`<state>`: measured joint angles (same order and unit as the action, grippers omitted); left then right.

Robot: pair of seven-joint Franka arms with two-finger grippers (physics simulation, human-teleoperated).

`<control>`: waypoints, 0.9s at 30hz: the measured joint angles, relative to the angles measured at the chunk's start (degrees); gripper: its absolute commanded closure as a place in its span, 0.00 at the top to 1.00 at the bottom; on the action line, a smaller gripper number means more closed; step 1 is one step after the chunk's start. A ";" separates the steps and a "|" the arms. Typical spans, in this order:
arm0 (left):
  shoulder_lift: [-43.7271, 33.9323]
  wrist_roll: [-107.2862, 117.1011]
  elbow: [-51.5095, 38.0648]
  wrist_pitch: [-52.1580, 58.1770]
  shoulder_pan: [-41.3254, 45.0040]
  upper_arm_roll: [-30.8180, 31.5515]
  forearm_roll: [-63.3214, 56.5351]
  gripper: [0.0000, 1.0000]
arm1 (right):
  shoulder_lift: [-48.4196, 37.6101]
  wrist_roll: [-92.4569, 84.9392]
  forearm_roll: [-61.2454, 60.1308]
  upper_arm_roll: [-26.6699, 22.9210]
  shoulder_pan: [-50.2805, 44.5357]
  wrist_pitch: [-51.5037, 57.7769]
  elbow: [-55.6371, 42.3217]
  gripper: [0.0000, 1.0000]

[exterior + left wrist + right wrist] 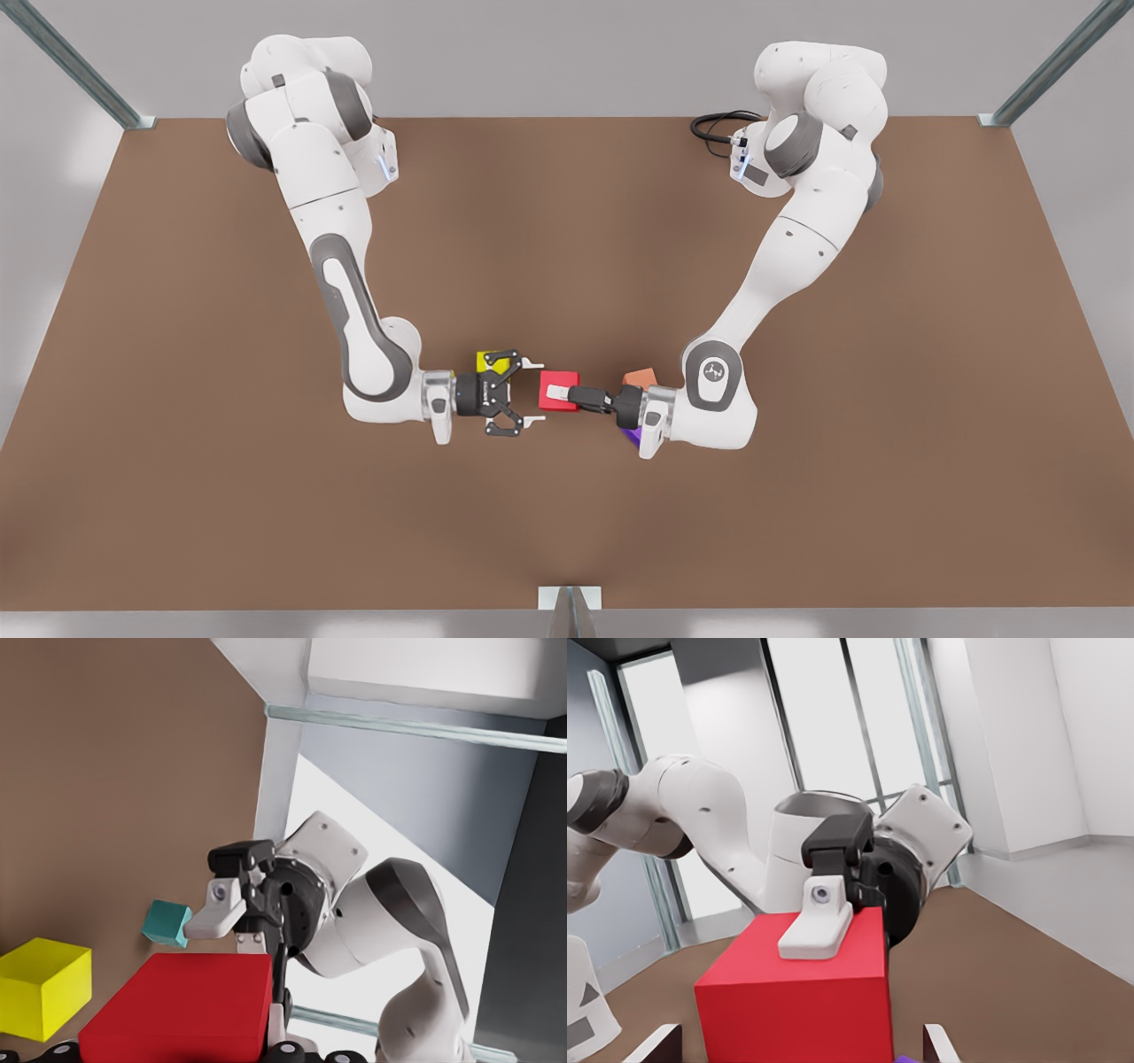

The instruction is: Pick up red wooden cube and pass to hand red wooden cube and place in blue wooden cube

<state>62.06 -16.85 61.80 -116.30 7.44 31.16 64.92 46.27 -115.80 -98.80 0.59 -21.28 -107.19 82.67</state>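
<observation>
Left gripper point(560, 393) clamps red cube point(570, 380); right gripper point(534, 392) — yellow cube point(485, 361) beside

Both arms are reached low toward table centre, wrists horizontal, grippers facing each other. Left gripper point(567, 394), on the front view's right, is clamped on the red wooden cube point(551, 381), one finger laid on top. Right gripper point(532, 392) is held just beside it, fingers spread wide, not touching.
</observation>
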 measured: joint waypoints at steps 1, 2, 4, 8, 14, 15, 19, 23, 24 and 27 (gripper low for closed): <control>0.00 -0.11 0.00 -0.10 0.09 0.00 0.00 0.49 | 0.02 -0.04 0.01 0.14 -0.07 -0.04 0.03 1.00; 0.03 -0.21 0.00 -0.20 0.21 0.00 0.00 0.49 | 0.02 -0.07 0.01 0.27 -0.13 -0.08 0.04 1.00; 0.07 -0.40 0.00 -0.41 0.34 0.00 0.00 0.49 | 0.03 -0.14 0.00 0.40 -0.31 -0.16 0.00 1.00; 0.03 -0.70 0.00 -0.75 0.38 0.07 -0.01 0.49 | 0.10 -0.14 -0.01 0.45 -1.00 -0.57 -0.10 1.00; 0.00 -1.05 0.00 -1.03 0.43 0.09 -0.01 0.49 | 1.03 0.39 -0.01 0.45 -2.11 -2.18 -2.24 1.00; 0.01 -1.09 0.00 -1.09 0.45 0.09 -0.01 0.49 | 1.06 0.53 -0.01 0.45 -2.33 -2.51 -2.41 1.00; 0.08 -1.25 0.02 -1.28 0.47 0.09 -0.03 0.49 | 1.39 1.04 0.02 0.43 -2.75 -3.51 -2.84 0.57; 0.09 -1.49 0.06 -1.31 0.47 0.09 0.14 0.97 | 1.39 1.62 0.38 0.31 -2.77 -3.85 -3.01 0.43; 0.09 -1.81 0.09 -1.21 0.47 0.07 0.65 1.00 | 1.38 1.76 0.43 0.28 -2.75 -3.91 -3.01 0.42; 0.04 -2.39 0.10 -1.07 0.47 0.08 1.05 1.00 | 1.35 2.16 0.54 0.24 -2.72 -4.04 -3.01 0.42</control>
<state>62.10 -19.24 61.90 -117.37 7.91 31.24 65.97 47.62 -113.63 -98.25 0.84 -24.00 -111.23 79.66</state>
